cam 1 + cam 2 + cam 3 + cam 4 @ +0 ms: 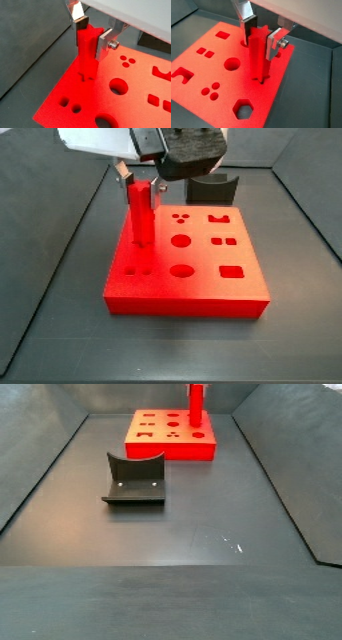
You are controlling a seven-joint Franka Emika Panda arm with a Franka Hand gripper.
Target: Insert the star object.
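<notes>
Starting at our fingers (pixel 272 44), the flat silver plates with dark pads stand on either side of the upper end of the star object (pixel 256 56) in both wrist views, and they appear to pinch it, with little or no gap showing at the pads. The gripper (pixel 89 31) hangs above the left portion of the red block (pixel 201 288) in a side view, with the peg (pixel 138 216) running straight down from between the fingers. Its long axis is upright, in line with the gripper's approach, and its lower end meets the block's top face at a small star-shaped slot (pixel 83 77). We cannot tell from these views how deep the tip sits, or whether it merely rests on the rim. We judge that the coming move turns on this vertical alignment: the peg lies directly below the fingers, so the push should go straight down along its axis. The other holes lie clear to the side, and the dark grey curved holder (pixel 135 479) sits on the desk (pixel 201 524), well apart from the block.
</notes>
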